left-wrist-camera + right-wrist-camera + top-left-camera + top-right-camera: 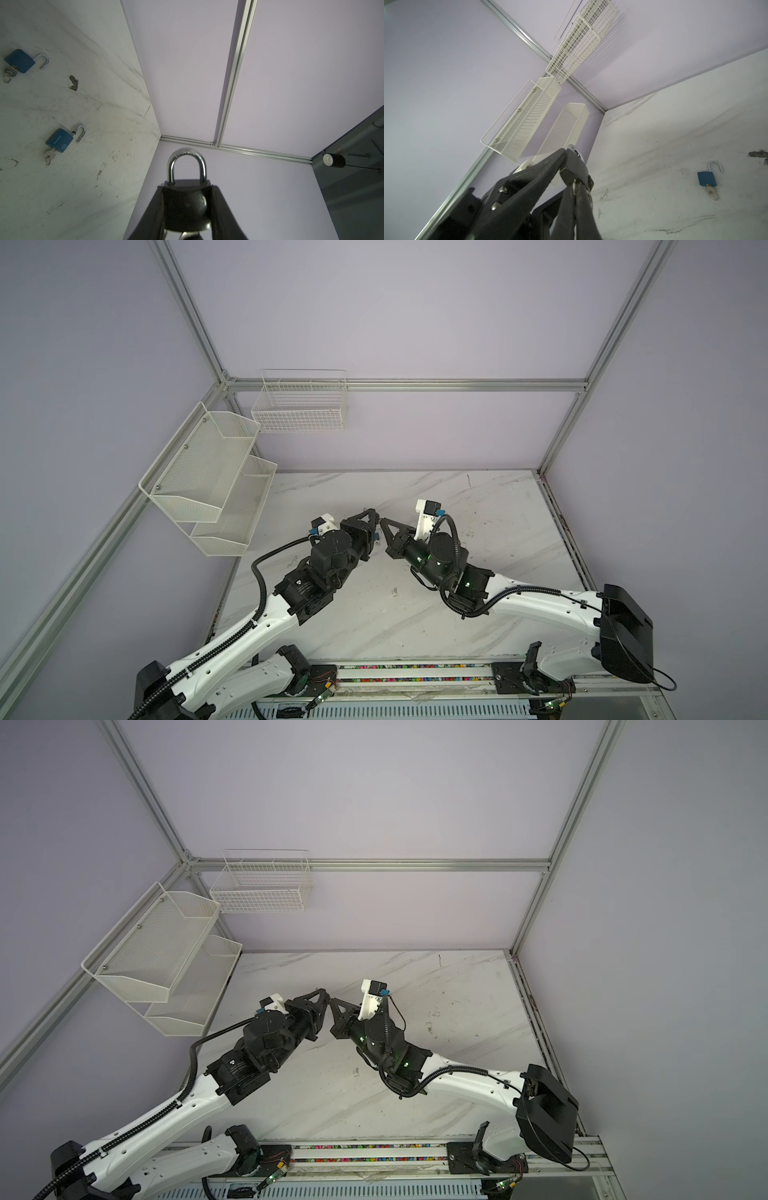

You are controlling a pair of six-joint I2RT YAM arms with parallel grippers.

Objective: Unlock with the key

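Looking at both top views, the left gripper (371, 515) and right gripper (384, 523) meet nose to nose over the middle of the table (415, 614), a white slab with grey marble veining and plenty of scuffs. Both grippers are black wedge shapes on glossy white arms. The padlock is tucked too deep between the tips to make out from up there. A fine-mesh shelf (208, 472) with two tiers and a wire-grid basket (299, 406), both white, hang on the lilac walls.

The left wrist view clears it up. The padlock (185, 205) is clamped between the left gripper's matte black fingers (224, 212), held up off the table. Its dark, rounded body is squeezed on both sides, and both legs of the shiny chrome U-shaped shackle (187, 162) sit down in the body. One blue padlock (19, 60) and a second blue padlock (60, 141) lie flat on the table, shackles popped open, keys stuck in them.

In the right wrist view, the right gripper (574, 181) is pinched tight on the key (574, 188), a thin silver sliver at the bottom of the padlock's dark body, with a bit of wire ring just beside it.
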